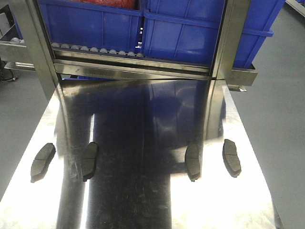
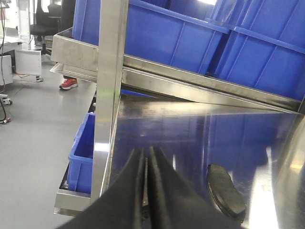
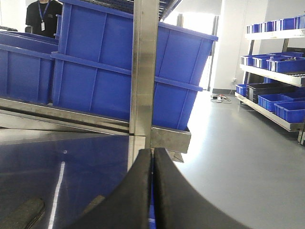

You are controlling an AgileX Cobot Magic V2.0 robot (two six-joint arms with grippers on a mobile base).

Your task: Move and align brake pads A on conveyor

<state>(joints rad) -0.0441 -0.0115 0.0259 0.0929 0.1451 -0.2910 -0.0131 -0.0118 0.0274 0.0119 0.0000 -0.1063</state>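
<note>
Looking down from the front view, we see the four brake pads A lying flat on the shiny steel tabletop. They form a loose row across the lower half of the frame, two at the left and two at the right, with a wide gap in the middle. Blue bins sit on the rack along the top. Our left gripper is clenched on nothing, one pad lying at the lower right of its view. Our right gripper is likewise closed and empty.
</note>
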